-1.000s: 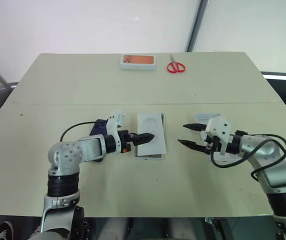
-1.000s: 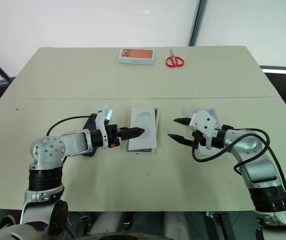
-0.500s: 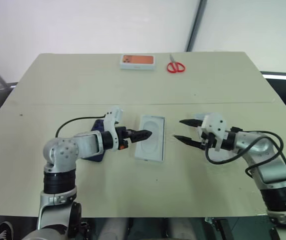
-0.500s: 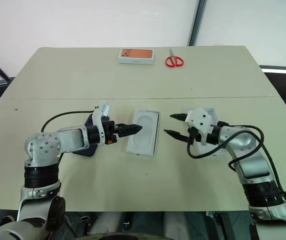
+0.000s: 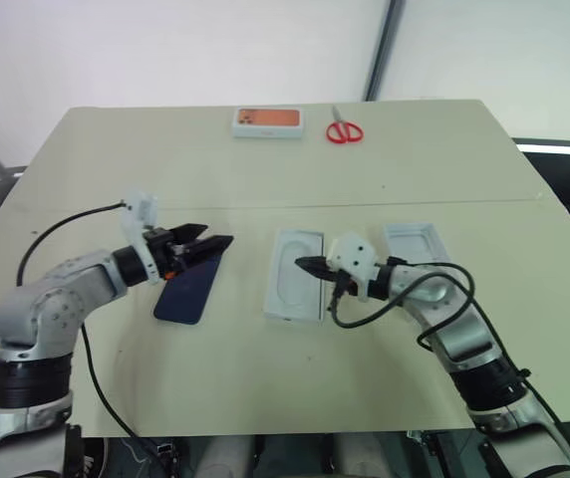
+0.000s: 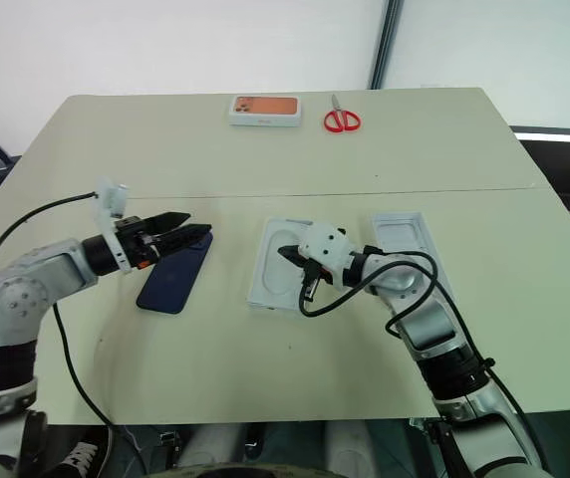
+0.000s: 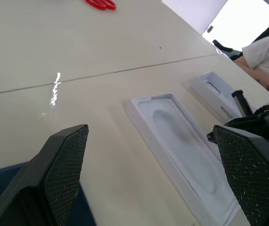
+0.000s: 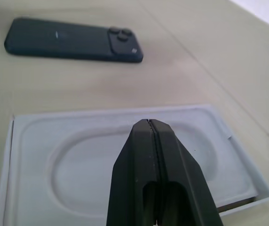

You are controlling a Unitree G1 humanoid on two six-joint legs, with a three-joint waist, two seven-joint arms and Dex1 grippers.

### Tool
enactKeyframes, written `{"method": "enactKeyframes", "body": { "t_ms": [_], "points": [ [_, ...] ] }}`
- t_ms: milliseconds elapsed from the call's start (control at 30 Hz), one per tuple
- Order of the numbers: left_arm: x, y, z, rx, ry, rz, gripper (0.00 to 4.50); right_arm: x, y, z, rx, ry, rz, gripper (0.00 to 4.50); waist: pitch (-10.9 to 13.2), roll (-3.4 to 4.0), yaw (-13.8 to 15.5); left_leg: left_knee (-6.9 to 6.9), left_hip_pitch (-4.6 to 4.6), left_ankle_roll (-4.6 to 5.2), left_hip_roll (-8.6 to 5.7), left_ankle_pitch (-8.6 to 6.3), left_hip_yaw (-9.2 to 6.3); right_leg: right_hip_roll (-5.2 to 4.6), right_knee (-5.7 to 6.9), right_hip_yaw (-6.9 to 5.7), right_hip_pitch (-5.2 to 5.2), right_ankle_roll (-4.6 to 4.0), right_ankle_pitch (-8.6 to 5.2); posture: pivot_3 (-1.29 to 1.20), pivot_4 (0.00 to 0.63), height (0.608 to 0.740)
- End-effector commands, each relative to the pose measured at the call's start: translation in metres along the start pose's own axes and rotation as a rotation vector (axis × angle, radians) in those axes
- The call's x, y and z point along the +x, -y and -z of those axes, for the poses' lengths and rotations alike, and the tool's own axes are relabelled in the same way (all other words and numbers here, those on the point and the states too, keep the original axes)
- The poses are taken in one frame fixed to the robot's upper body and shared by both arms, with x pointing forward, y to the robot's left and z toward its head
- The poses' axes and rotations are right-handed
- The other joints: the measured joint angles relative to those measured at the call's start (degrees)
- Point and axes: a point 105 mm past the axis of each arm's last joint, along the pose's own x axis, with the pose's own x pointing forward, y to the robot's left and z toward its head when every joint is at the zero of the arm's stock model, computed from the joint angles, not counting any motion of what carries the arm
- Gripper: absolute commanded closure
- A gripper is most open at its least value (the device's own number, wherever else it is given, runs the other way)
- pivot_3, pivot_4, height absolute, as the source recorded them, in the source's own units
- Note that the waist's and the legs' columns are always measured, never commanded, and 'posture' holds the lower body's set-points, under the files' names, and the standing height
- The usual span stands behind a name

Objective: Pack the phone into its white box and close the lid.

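Beige table [image 5: 385, 159], phone [image 5: 187, 289] beneath left tool [image 5: 213, 246]

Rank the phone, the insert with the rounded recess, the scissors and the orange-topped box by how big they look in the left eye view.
1. insert
2. phone, close behind the insert
3. orange-topped box
4. scissors
The last two lie at the table's far edge, so distance shrinks them.

The dark navy phone [image 6: 174, 273] is lying flat, camera side up. The white box [image 6: 283, 276] is sitting beside it, insert on top. The lid [image 6: 405, 239] is lying open side up, just past the box.
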Motion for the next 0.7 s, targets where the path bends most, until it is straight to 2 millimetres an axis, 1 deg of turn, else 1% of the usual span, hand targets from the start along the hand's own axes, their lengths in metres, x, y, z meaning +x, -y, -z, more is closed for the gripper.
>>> {"method": "enactKeyframes", "body": {
  "t_ms": [33, 100, 167, 267, 400, 567, 700],
  "points": [
    [-0.014, -0.005, -0.004, 0.072, 0.021, -0.007, 0.00, 0.010, -0.009, -0.003, -0.096, -0.024, -0.049, 4.47, 0.00, 0.00, -0.02, 0.00, 0.00, 0.00, 0.00, 0.00, 0.00, 0.00, 0.01, 0.00, -0.01, 0.00, 0.00, 0.00, 0.150, 0.740],
    [-0.017, -0.011, 0.001, 0.104, 0.010, -0.040, 0.00, 0.012, -0.013, 0.006, -0.104, -0.068, -0.068, 4.47, 0.00, 0.00, 0.01, 0.00, -0.01, 0.00, 0.01, 0.00, 0.00, 0.00, 0.01, 0.00, -0.02, 0.00, 0.00, 0.00, 0.150, 0.740],
    [-0.017, -0.009, 0.001, 0.059, 0.024, -0.020, 0.00, 0.007, -0.014, 0.018, -0.148, -0.126, -0.090, 4.47, 0.00, 0.00, 0.21, 0.01, -0.03, 0.01, 0.01, 0.00, -0.01, 0.00, 0.01, -0.01, -0.02, 0.00, 0.00, 0.00, 0.150, 0.740],
    [-0.015, -0.005, -0.001, 0.056, 0.035, -0.011, 0.00, 0.000, -0.013, 0.026, -0.162, -0.169, -0.116, 4.47, -0.01, -0.01, 0.20, 0.09, -0.06, 0.01, -0.02, -0.01, -0.03, -0.02, 0.01, -0.02, 0.01, -0.01, 0.01, 0.00, 0.150, 0.740],
    [-0.013, -0.005, -0.001, 0.065, 0.042, -0.013, 0.00, -0.001, -0.012, 0.018, -0.142, -0.143, -0.124, 4.47, -0.02, -0.02, 0.04, 0.06, -0.05, 0.01, 0.02, 0.00, -0.04, 0.00, 0.04, -0.02, -0.01, -0.01, 0.01, 0.00, 0.150, 0.740],
    [-0.009, -0.005, -0.004, 0.063, 0.057, -0.017, 0.00, -0.005, -0.011, 0.019, -0.162, -0.159, -0.139, 4.47, -0.02, -0.02, 0.18, 0.07, -0.05, 0.01, 0.00, 0.00, -0.04, 0.00, 0.05, -0.03, -0.01, -0.01, 0.02, 0.00, 0.150, 0.740],
    [-0.007, -0.006, -0.002, 0.079, 0.041, -0.024, 0.00, 0.000, -0.011, 0.009, -0.174, -0.127, -0.143, 4.47, -0.02, -0.02, 0.05, 0.07, -0.05, 0.01, 0.00, 0.00, -0.04, 0.00, 0.06, -0.03, -0.01, -0.01, 0.02, 0.00, 0.150, 0.740]
  ]
}}
